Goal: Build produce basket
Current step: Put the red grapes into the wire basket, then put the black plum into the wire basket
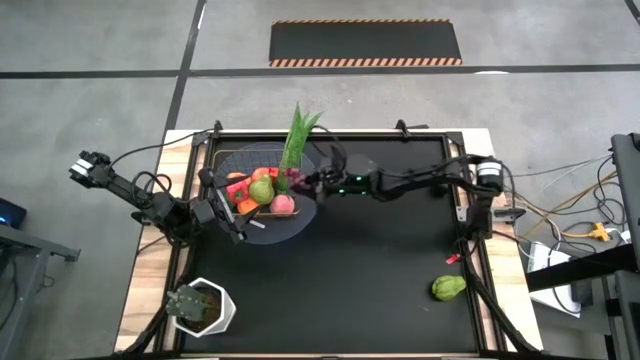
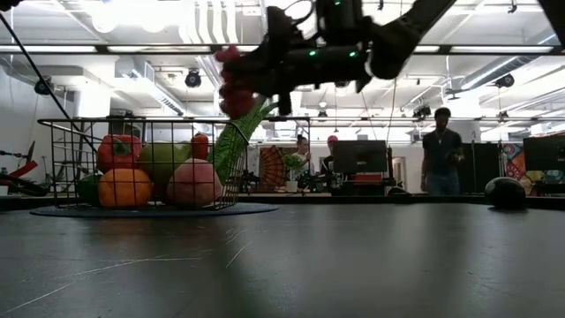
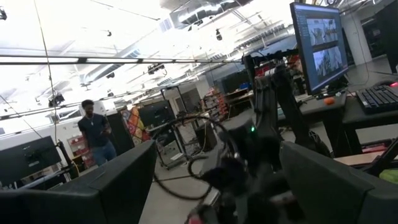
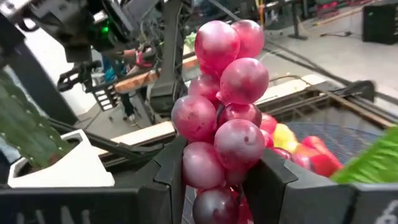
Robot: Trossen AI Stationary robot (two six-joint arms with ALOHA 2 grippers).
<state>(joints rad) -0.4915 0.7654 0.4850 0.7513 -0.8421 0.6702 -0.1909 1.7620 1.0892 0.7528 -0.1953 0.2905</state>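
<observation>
The wire basket [image 1: 232,160] on its grey disc [image 1: 285,228] stands at the table's far left. It holds an orange, a red pepper, a green and a pink fruit [image 2: 194,183]. The leafy stalk [image 1: 297,135] leans on its far rim. My right gripper [image 1: 305,182] reaches in from the table's right and is shut on purple grapes [image 4: 224,112], just above the basket's right edge [image 2: 234,84]. My left gripper [image 1: 232,218] is open at the basket's near left corner; whether it touches the wire, I cannot tell. My right gripper pinches the lower part of the grape bunch [image 4: 205,168] between its two fingers [image 4: 280,180]. The fingers come about level from the table's right side. The rest of the bunch sticks out past the fingertips, lifted clear above the basket's rim.
A green fruit [image 1: 448,288] lies near the table's right near corner. A white pot with a plant [image 1: 200,305] stands at the near left. The table's middle and near part is bare black mat. People stand in the room beyond [image 2: 441,150].
</observation>
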